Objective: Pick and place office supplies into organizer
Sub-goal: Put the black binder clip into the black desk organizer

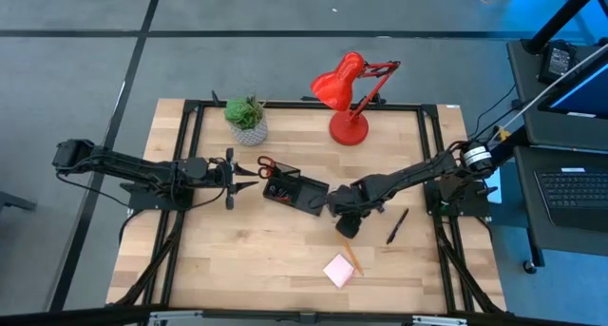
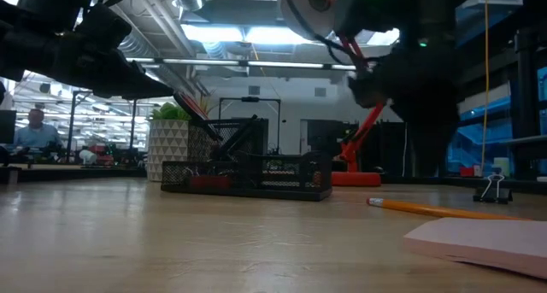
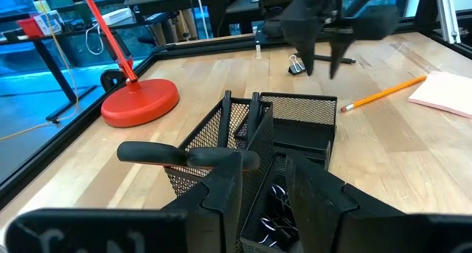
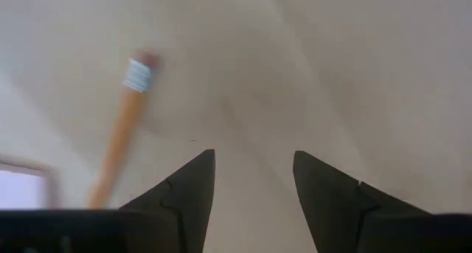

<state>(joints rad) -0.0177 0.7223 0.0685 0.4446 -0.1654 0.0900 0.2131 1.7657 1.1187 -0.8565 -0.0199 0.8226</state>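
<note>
The black mesh organizer [image 1: 296, 191] stands mid-table and also shows in the left wrist view [image 3: 295, 120]. The red-handled scissors [image 1: 268, 166] are at its left end, and small black clips [image 3: 274, 209] lie inside. My left gripper [image 1: 237, 174] is open and level just left of the organizer. My right gripper [image 1: 347, 226] is open and empty, pointing down above the orange pencil [image 1: 351, 257], whose eraser end [image 4: 139, 74] lies ahead of its fingers. The pink sticky-note pad [image 1: 339, 269] lies next to the pencil. A black pen [image 1: 397, 225] lies to the right.
A red desk lamp [image 1: 348, 96] and a potted green plant [image 1: 247, 120] stand at the far edge. A small binder clip [image 3: 297, 65] lies on the wood beyond the organizer. Bare wood stretches along the near edge left of the pad.
</note>
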